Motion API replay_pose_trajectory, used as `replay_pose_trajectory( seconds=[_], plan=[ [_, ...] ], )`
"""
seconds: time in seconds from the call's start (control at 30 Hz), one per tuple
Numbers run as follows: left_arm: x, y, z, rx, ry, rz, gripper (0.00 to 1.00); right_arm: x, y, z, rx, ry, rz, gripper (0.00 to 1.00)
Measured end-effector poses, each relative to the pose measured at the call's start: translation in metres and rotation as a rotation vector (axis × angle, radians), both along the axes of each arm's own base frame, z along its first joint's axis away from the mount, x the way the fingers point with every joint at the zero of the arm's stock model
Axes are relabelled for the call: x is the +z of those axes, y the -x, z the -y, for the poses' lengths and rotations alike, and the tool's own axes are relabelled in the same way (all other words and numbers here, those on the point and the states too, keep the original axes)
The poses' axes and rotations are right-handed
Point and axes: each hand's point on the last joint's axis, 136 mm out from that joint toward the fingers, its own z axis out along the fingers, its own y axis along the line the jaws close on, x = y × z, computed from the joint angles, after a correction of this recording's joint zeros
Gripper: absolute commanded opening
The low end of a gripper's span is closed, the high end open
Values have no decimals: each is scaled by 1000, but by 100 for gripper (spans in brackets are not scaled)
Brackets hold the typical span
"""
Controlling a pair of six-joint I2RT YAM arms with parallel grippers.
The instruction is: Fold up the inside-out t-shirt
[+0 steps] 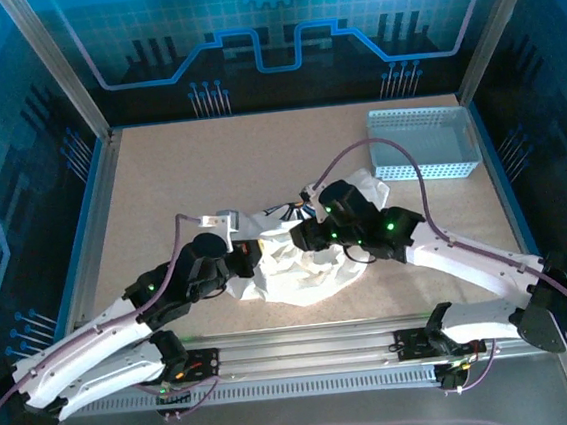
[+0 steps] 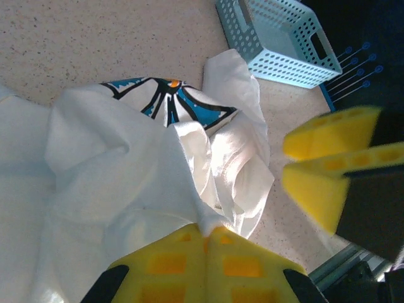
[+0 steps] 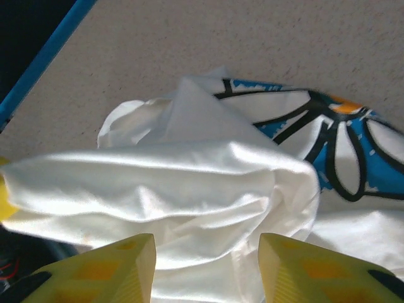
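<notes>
The inside-out t-shirt (image 1: 304,266) lies crumpled in a white heap at the middle of the table, its blue-and-black logo (image 1: 292,212) showing at the far side. My left gripper (image 1: 248,261) sits at the heap's left edge. In the left wrist view it (image 2: 213,235) is shut, pinching a peak of white t-shirt (image 2: 126,177) cloth between its yellow fingertips. My right gripper (image 1: 302,239) hovers over the heap's right part. Its yellow fingers (image 3: 142,265) stand apart in the right wrist view, open, with a thick fold of the t-shirt (image 3: 189,183) lying between them.
A light blue perforated basket (image 1: 424,144) stands at the back right of the table (image 1: 179,172), apart from the shirt. In the left wrist view the basket (image 2: 284,38) is beyond the cloth and the right gripper's yellow fingers (image 2: 328,136) are close on the right.
</notes>
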Motion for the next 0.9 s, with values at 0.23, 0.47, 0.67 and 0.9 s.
replay_pose_trajectory(
  seconds=[0.23, 0.47, 0.67, 0.9],
  plan=[
    [-2, 3, -1, -6, 25, -3, 0, -65, 16, -22, -59, 47, -232, 50],
    [-22, 9, 9, -52, 38, -58, 0, -83, 6, -34, -143, -7, -289, 46],
    [-19, 9, 17, -74, 72, -63, 0, -112, -2, -39, -192, 43, -335, 43],
    [-23, 9, 14, -62, 60, -71, 0, -111, -6, -36, -206, 56, -311, 1]
  ],
)
